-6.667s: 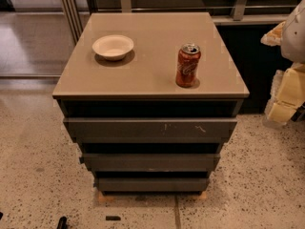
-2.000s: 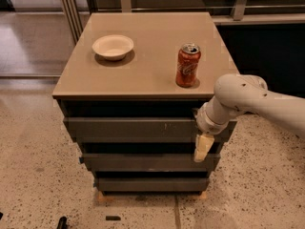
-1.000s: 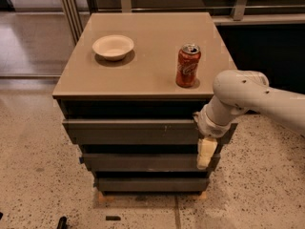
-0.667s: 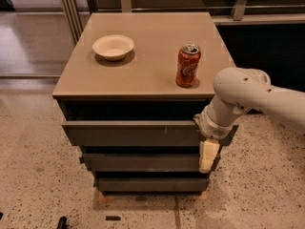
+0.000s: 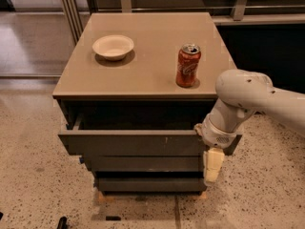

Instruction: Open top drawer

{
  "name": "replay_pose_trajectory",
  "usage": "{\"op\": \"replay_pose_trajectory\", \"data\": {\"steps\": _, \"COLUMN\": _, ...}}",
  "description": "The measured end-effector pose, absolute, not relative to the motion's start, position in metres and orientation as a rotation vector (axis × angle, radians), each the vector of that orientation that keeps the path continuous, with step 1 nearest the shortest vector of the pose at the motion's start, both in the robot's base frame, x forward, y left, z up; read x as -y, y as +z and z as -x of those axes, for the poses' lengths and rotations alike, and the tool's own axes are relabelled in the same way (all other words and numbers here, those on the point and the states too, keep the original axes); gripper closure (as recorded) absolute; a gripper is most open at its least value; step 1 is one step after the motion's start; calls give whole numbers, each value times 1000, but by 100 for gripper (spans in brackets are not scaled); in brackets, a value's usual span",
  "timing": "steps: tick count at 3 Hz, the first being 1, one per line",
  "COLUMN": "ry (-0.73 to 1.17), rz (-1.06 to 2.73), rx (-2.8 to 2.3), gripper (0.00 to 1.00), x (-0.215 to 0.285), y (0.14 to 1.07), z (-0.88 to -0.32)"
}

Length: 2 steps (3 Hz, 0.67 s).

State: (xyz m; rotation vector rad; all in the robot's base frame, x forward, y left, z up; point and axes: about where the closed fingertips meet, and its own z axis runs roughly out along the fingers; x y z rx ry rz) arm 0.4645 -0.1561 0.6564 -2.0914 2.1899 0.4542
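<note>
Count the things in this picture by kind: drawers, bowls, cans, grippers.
Drawers: 3, the top drawer partly open, the middle drawer and the bottom drawer below it.
Bowls: 1, the white bowl on the cabinet top.
Cans: 1, the red can on that top.
Grippers: 1, the gripper at the top drawer's right end.
Total: 6.

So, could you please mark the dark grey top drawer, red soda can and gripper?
top drawer (image 5: 128, 143): camera view, front.
soda can (image 5: 188, 67): camera view, side.
gripper (image 5: 212, 168): camera view, pale end, drawer's right edge.

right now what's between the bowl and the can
Nothing: in the camera view, bare tabletop lies between bowl and can. The hand hangs by the top drawer, at its right end.
</note>
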Motion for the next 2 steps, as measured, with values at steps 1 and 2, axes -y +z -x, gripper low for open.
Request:
{"op": "replay_pose_trajectory", "data": {"steps": 1, "ry": 475, "rz": 2128, "rx": -2189, "gripper": 0, "x": 156, "y": 683, "z": -441}}
{"op": "replay_pose_trajectory", "data": {"steps": 2, "ry": 475, "rz": 2128, "rx": -2189, "gripper": 0, "x": 156, "y": 683, "z": -441}}
